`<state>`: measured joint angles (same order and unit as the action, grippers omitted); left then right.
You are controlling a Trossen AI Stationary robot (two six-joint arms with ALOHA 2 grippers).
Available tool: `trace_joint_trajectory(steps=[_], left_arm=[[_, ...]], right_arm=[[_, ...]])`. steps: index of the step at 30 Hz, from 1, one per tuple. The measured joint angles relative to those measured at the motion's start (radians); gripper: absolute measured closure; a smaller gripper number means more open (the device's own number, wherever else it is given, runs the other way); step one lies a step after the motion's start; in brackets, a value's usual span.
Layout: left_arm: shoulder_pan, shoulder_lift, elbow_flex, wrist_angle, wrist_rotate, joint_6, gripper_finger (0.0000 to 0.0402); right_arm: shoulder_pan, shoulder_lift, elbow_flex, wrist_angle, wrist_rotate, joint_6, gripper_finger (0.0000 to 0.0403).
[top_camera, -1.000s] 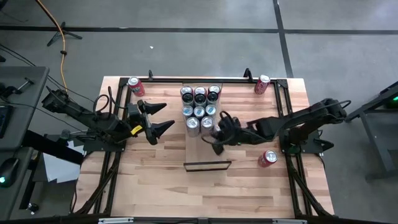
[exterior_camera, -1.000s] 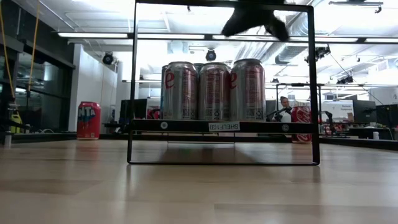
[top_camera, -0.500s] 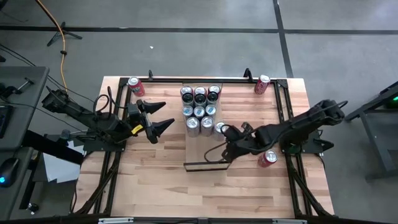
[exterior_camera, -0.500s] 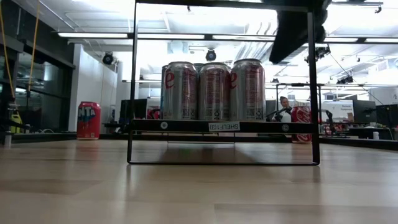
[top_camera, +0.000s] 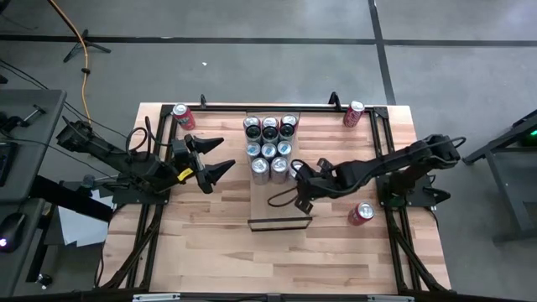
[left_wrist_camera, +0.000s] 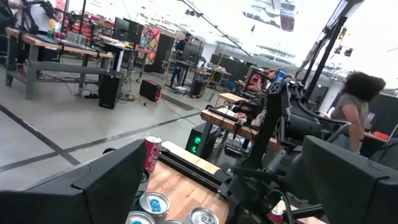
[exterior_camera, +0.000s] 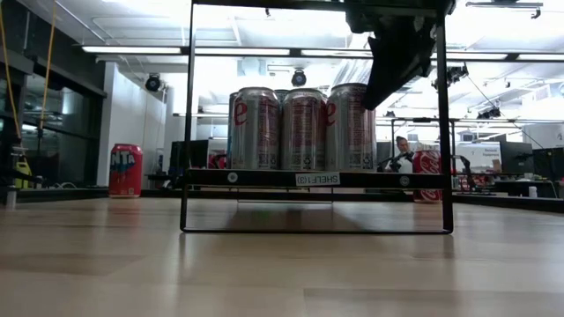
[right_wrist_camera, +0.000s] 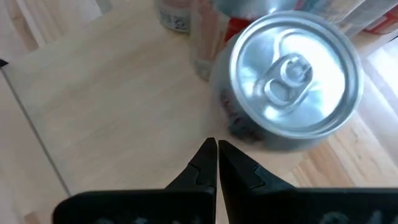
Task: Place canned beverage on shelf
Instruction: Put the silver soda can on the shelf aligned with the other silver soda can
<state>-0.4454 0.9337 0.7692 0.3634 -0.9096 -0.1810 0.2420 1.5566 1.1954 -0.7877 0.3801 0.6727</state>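
Pinching together on nothing, the right gripper (right_wrist_camera: 217,152) shows two dark tapered tips above the pale smooth shelf (right_wrist_camera: 106,93), just beside a shiny round-topped can (right_wrist_camera: 289,74) standing at the board's edge. Half a second ago this gripper hung higher above the shelf. Off left, the left gripper (top_camera: 220,157) waits spread wide, empty.

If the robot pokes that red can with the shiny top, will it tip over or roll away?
The red can with the shiny silver top stands upright, so a low poke from the shut right gripper would probably slide it; a high one might tip it. On its round side it would likely roll.
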Motion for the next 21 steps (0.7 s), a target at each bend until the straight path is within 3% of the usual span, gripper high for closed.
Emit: trace_joint_trajectory(steps=[15, 21], left_arm=[[0.0, 0.0, 0.0, 0.0, 0.0, 0.015, 0.0023], [0.0, 0.0, 0.0, 0.0, 0.001, 0.019, 0.0023]], right_arm=[[-0.063, 0.0, 0.0, 0.047, -0.004, -0.106, 0.0403], [-0.048, -0.021, 0.0, 0.058, -0.083, -0.181, 0.0403]])
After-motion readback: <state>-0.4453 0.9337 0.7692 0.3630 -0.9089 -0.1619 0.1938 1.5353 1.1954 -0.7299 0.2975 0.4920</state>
